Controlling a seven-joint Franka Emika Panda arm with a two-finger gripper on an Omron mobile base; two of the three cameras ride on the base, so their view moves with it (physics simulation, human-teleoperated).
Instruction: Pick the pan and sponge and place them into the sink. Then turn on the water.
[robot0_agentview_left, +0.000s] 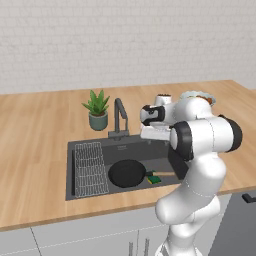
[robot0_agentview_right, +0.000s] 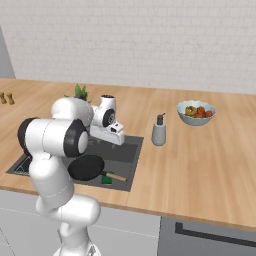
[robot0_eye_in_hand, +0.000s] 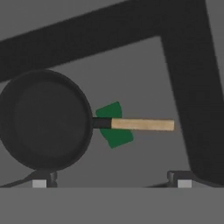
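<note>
The black pan (robot0_agentview_left: 126, 173) (robot0_agentview_right: 86, 167) (robot0_eye_in_hand: 43, 120) lies flat on the floor of the dark grey sink (robot0_agentview_left: 150, 156) (robot0_agentview_right: 126, 150) (robot0_eye_in_hand: 144, 78). Its wooden handle points right. Under the handle's base lies the sponge (robot0_agentview_left: 154, 179) (robot0_agentview_right: 106, 180) (robot0_eye_in_hand: 114, 138), green side up. My gripper (robot0_agentview_left: 152, 136) (robot0_agentview_right: 116, 139) (robot0_eye_in_hand: 111, 183) hangs above the basin's right half, pointing down. It is open with nothing between its fingertips (robot0_eye_in_hand: 39, 183). The dark faucet (robot0_agentview_left: 120, 117) stands behind the basin. Water is out of view; no stream falls from the spout.
A wire rack (robot0_agentview_left: 90, 167) fills the sink's left part. A potted plant (robot0_agentview_left: 97, 107) stands left of the faucet. On the counter to the right are a soap dispenser (robot0_agentview_right: 159, 131) and a bowl of food (robot0_agentview_right: 196, 112).
</note>
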